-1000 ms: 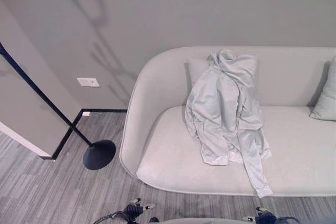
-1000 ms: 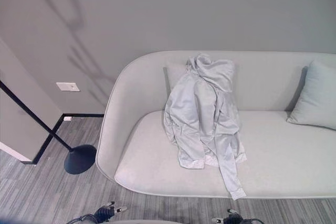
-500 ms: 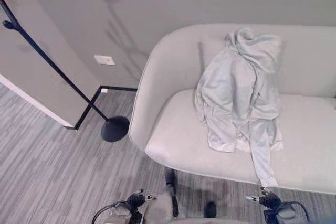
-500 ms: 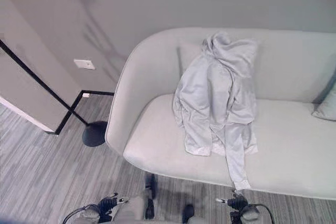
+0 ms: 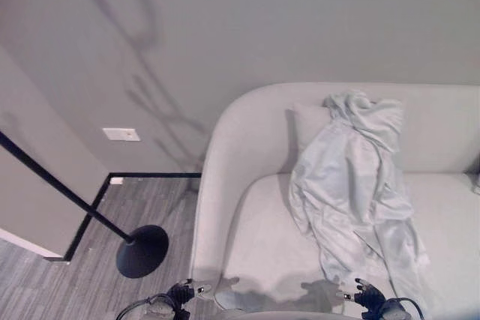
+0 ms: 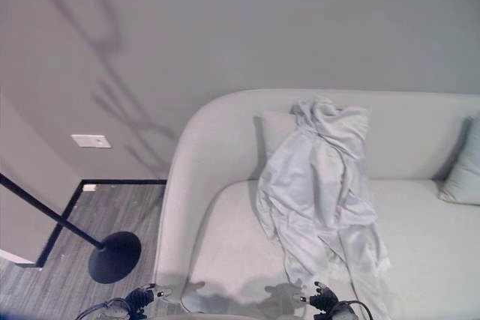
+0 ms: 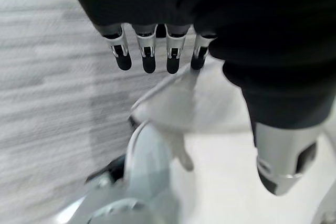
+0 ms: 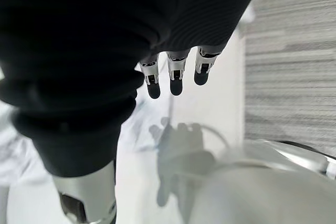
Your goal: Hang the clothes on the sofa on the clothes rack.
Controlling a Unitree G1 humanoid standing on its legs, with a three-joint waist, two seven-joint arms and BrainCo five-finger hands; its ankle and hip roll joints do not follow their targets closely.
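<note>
hoodie [image 5: 352,185] drapes over a cushion and the sofa [image 5: 255,230] seat; both hands [image 5: 184,290] [image 5: 365,295] hang low, fingers relaxed, holding nothing. best to reach for its collar before lifting toward the rack [image 5: 67,192].

You see from the head's two eyes, high and looking down at the sofa [image 5: 247,260], the wall and the rack's base [image 6: 115,257]; both share this scene, slightly shifted sideways. Each wrist camera looks along its own fingers [image 7: 147,56] from very close, toward the sofa's edge and floor [image 8: 289,77].
</note>
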